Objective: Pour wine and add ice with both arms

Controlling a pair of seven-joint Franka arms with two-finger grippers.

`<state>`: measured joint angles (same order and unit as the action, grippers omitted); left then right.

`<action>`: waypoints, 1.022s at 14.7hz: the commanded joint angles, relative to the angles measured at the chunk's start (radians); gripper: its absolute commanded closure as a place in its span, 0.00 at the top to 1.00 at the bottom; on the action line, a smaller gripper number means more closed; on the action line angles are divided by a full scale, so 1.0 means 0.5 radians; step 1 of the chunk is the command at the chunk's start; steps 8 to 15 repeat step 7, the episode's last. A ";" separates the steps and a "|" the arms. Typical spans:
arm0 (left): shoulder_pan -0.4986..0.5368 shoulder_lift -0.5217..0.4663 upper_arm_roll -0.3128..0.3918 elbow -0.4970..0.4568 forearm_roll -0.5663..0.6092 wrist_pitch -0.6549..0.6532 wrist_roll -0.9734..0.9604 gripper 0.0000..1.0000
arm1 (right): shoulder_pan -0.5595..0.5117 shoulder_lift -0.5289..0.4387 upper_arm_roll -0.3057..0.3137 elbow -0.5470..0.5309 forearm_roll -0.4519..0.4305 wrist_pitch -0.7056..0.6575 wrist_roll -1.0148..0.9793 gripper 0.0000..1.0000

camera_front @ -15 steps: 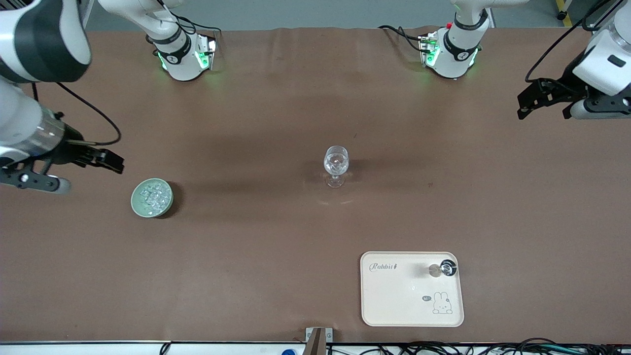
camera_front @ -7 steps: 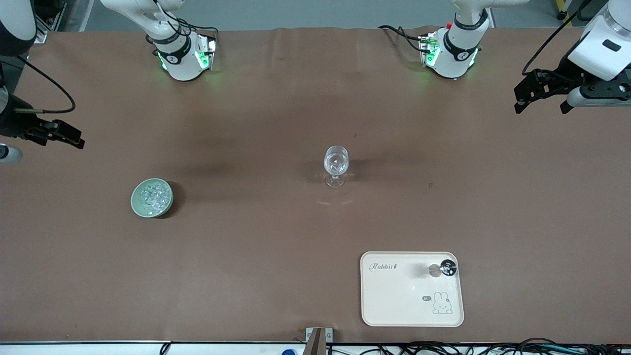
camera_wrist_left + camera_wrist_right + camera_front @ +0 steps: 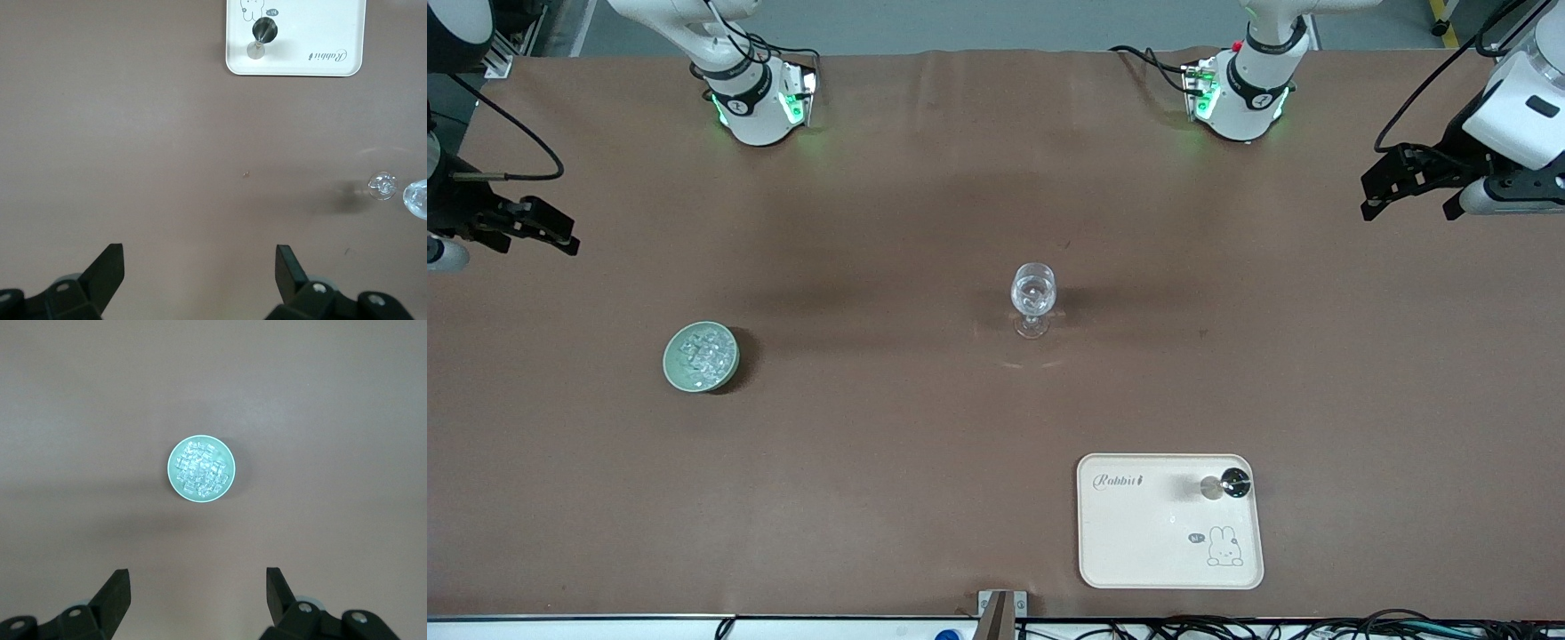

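A clear stemmed glass (image 3: 1032, 298) stands upright mid-table; the left wrist view catches it too (image 3: 382, 185). Ice (image 3: 702, 355) fills a pale green bowl (image 3: 671, 363) toward the right arm's end, and the right wrist view looks straight down on that ice (image 3: 200, 469). No wine shows in any view. My right gripper (image 3: 565, 234) hangs open and empty over the table's edge at its own end, apart from the bowl; its fingers frame bare table (image 3: 198, 580). At the other end my left gripper (image 3: 1375, 188) hangs open and empty (image 3: 200, 257).
A cream rabbit-print tray (image 3: 1138, 542) lies near the front edge toward the left arm's end, with a small dark shiny object (image 3: 1234, 483) standing on it, also seen in the left wrist view (image 3: 263, 30). Both arm bases stand along the table's back edge.
The right arm has drawn back from beside the bowl toward its end of the table. The left gripper has only shifted slightly. Both stayed open.
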<state>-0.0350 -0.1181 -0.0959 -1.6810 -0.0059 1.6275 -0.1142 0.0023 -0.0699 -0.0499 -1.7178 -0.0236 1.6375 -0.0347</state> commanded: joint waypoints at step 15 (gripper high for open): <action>-0.001 0.015 0.005 0.043 0.000 -0.049 0.001 1.00 | -0.023 0.115 0.017 0.312 0.004 -0.004 -0.139 0.98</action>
